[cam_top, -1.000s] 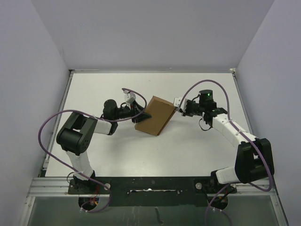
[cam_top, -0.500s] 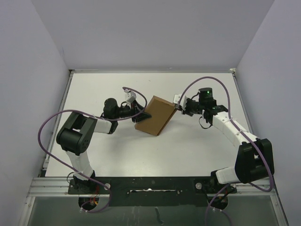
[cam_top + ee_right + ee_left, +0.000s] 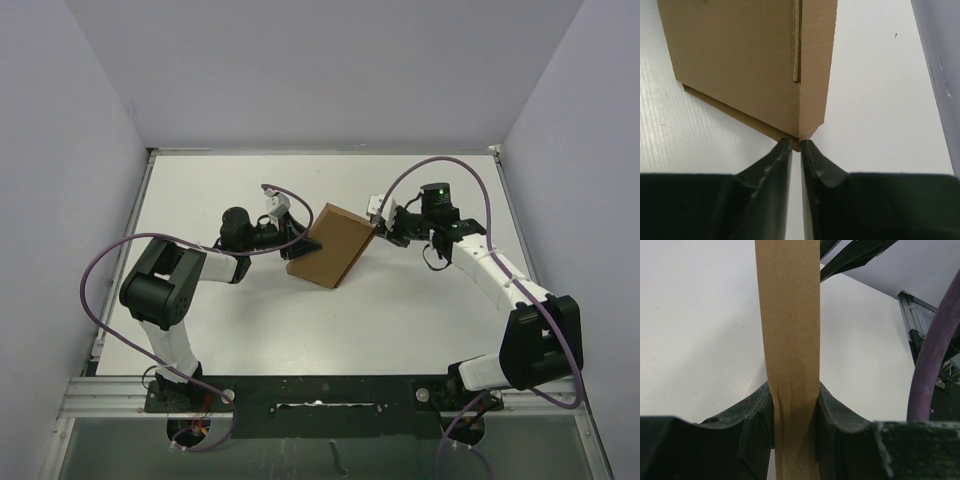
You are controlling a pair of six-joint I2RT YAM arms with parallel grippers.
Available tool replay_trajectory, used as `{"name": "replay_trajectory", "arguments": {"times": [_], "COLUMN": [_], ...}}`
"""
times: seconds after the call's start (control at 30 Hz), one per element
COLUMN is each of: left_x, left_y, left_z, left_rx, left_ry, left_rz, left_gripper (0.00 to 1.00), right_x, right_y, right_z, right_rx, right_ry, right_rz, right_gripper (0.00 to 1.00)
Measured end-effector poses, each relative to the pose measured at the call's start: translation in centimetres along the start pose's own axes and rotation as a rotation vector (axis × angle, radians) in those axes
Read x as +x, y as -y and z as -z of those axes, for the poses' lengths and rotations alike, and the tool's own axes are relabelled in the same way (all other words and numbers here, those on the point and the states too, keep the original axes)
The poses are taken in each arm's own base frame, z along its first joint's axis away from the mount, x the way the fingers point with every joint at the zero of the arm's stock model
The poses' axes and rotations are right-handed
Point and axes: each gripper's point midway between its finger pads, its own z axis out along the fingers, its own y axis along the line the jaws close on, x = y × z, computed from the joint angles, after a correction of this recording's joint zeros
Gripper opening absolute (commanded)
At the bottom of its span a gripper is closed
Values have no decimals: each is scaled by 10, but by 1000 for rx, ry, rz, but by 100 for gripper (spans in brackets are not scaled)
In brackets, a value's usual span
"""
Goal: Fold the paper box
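Note:
The paper box (image 3: 330, 245) is a brown cardboard box, folded shut and flat, held at a slant in the middle of the table. My left gripper (image 3: 300, 238) is shut on its left edge. In the left wrist view the cardboard (image 3: 788, 315) stands upright, pinched between the two fingers (image 3: 794, 415). My right gripper (image 3: 378, 228) is at the box's right corner. In the right wrist view its fingers (image 3: 795, 145) are shut to a thin slit, with their tips touching the near bottom corner of the box (image 3: 740, 60).
The white table (image 3: 420, 300) is walled in by pale panels at the back and sides. Purple cables loop over both arms. The arm bases and a metal rail (image 3: 320, 390) run along the near edge.
My right gripper has shifted only slightly, still at the box's corner. The left gripper and the box have hardly moved.

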Motion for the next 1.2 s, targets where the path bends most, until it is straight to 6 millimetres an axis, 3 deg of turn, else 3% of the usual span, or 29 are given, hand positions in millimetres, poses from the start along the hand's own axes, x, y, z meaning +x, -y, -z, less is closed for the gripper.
{"name": "replay_trajectory", "arguments": {"times": [0.13, 0.27, 0.33, 0.47, 0.6, 0.73, 0.93, 1.03, 1.2], "left_x": [0, 0, 0, 0, 0, 0, 0, 0, 0], "left_y": [0, 0, 0, 0, 0, 0, -1, -1, -1], "left_z": [0, 0, 0, 0, 0, -1, 0, 0, -1], "left_rx": [3, 3, 2, 2, 2, 1, -1, -2, -3], "left_ry": [-3, -3, -3, -3, -3, -3, -3, -4, -5], "left_rz": [-2, -2, -2, -2, -2, -1, 0, 1, 3], "left_gripper": [20, 20, 20, 20, 20, 20, 20, 20, 19], "right_x": [1, -1, -2, -2, 7, 29, 65, 67, 51], "right_y": [-7, -16, -15, -7, 8, 17, -2, -11, -10], "right_z": [4, 15, 25, 39, 44, 32, -2, -12, -22], "right_rx": [-39, -90, -93, -62, 5, 39, -20, -40, -33], "right_ry": [10, 40, 56, 84, 92, 64, -43, -78, -86], "right_rz": [-40, -88, -110, -171, -319, -530, -843, -940, -995], "right_gripper": [37, 40, 34, 1, 0, 0, 0, 0, 0]}}
